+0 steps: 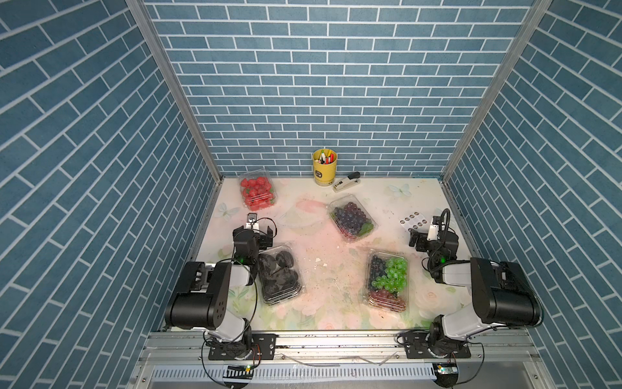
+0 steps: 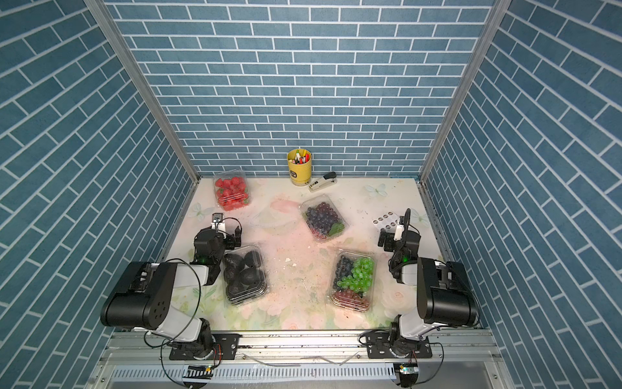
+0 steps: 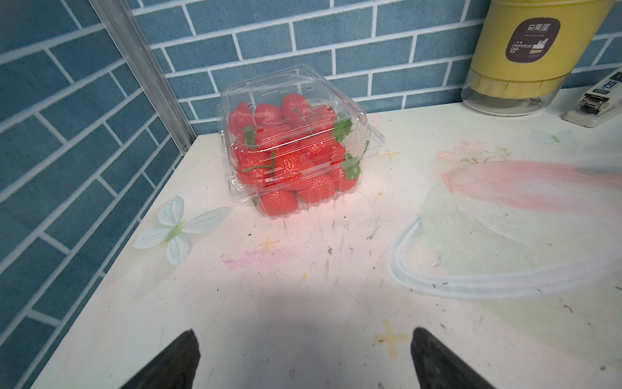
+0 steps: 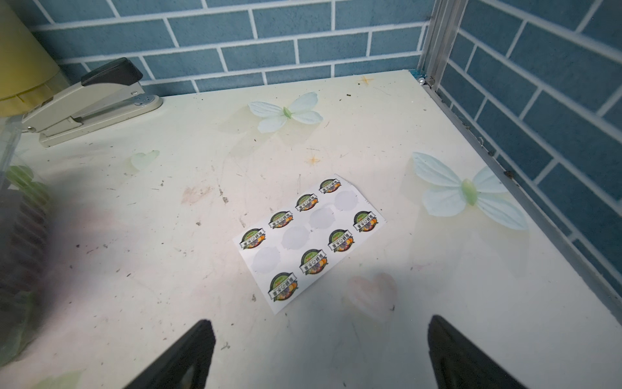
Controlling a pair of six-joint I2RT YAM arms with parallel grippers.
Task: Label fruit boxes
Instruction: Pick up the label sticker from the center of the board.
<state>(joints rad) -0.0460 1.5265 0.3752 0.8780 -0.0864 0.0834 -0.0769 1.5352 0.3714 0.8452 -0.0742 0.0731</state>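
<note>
Table [image 1: 319, 242], floral print, walled at 9, 12 and 3 o'clock; the centre is bare. Four fruit boxes, in both top views: strawberry box [image 1: 256, 192] at 11 o'clock, purple-grape box [image 1: 351, 217] toward 1, black-fruit box [image 1: 278, 272] at 8, mixed-grape box [image 1: 387, 280] at 4. Left gripper [image 3: 303, 336], jaws spread and empty, has the strawberry box at its 12 o'clock, well apart, and the black-fruit box just beside it at 5. Right gripper [image 4: 319, 323], also spread and empty, is near the 3 o'clock edge and faces the sticker sheet [image 4: 311, 242]. Yellow cup [image 3: 515, 50] reads "CHOPSTICKS CAGE". The stapler [image 4: 91, 101] lies just beside it.
</note>
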